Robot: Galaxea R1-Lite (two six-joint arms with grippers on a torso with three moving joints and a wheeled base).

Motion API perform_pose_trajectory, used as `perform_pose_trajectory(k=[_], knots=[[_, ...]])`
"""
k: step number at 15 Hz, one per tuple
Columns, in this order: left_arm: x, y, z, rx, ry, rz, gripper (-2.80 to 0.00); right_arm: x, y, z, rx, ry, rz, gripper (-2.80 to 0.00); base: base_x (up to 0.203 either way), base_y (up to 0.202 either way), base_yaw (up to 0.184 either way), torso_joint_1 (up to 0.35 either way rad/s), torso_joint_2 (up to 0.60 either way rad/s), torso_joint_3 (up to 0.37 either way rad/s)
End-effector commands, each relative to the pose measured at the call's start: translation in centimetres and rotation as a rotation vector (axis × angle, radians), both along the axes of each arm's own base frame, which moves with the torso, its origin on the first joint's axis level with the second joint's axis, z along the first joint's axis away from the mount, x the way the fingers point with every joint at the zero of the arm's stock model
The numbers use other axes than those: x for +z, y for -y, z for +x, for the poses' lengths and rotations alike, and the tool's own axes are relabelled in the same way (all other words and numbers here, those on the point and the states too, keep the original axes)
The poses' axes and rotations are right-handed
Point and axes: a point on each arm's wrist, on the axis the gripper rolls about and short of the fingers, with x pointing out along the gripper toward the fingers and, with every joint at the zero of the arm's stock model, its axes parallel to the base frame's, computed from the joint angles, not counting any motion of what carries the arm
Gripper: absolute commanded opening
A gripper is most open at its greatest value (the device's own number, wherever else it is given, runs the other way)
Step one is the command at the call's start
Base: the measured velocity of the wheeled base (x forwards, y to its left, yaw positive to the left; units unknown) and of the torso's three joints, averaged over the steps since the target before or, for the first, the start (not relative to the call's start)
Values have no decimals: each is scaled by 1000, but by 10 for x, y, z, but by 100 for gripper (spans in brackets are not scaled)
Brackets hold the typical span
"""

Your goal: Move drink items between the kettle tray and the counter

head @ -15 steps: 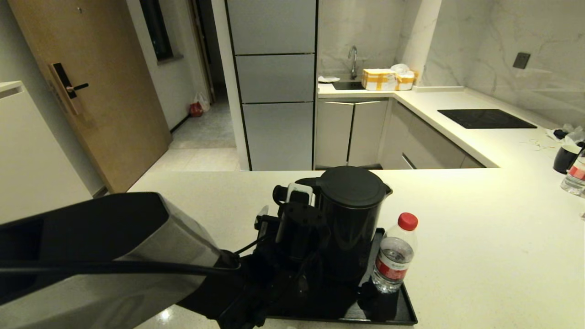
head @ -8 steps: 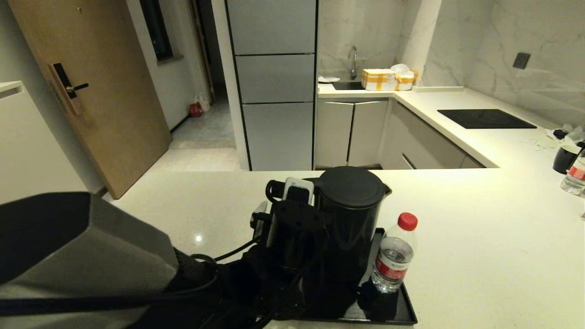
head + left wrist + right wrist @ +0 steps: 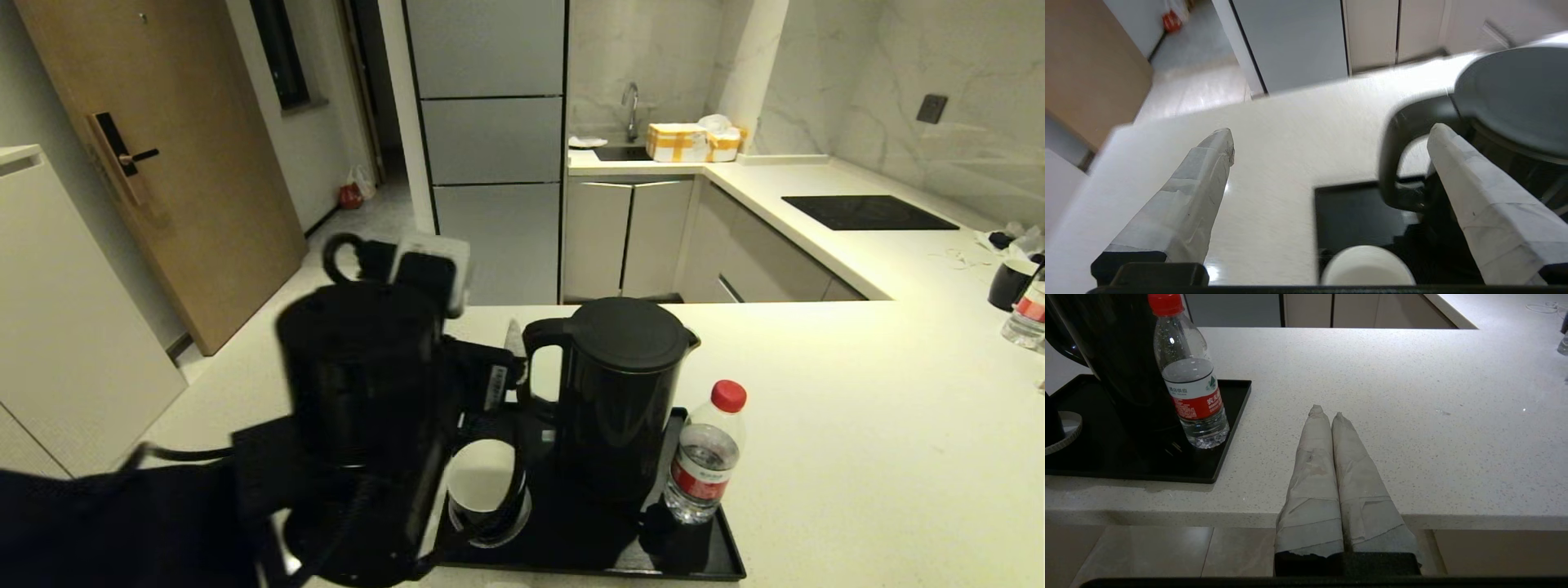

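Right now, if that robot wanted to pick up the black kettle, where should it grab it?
Probably by the loop handle, coming in from the robot's left. The kettle stands upright on the tray with its handle turned that way, and its glossy body looks too wide to pinch. The left gripper is open beside the handle; the water bottle crowds the opposite side.

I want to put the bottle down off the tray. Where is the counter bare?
Right of the tray, the counter is bare up to the far bottle. The tray is crowded: kettle, bottle, cup.
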Motion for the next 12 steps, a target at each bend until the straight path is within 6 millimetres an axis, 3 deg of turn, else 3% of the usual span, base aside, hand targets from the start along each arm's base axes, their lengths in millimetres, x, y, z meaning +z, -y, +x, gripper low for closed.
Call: perform_pose_trajectory(k=[1,3,5,8,10,11,12], knots=[[48,-50,-36,7,76,-91,0,0,0,0,0,-4,-1,-280,0,0,0,0,0,0],[55,-73,-45,33,55,-50,0,0,0,0,-2,-4,-1,-280,0,0,0,0,0,0],[78,-115,-67,92,88,-79,0,0,0,0,-2,-4,-1,-280,0,0,0,0,0,0],[92,-155,-85,183,67,-37,0,0,0,0,0,-4,-1,-280,0,0,0,0,0,0],[116,-204,-129,299,124,-77,0,0,0,0,0,-4,-1,-280,0,0,0,0,0,0],[124,-223,-156,374,132,-87,-280,0,0,0,-1,-4,-1,-280,0,0,0,0,0,0],[133,-238,-187,451,130,-97,-280,0,0,0,-2,-4,-1,-280,0,0,0,0,0,0]])
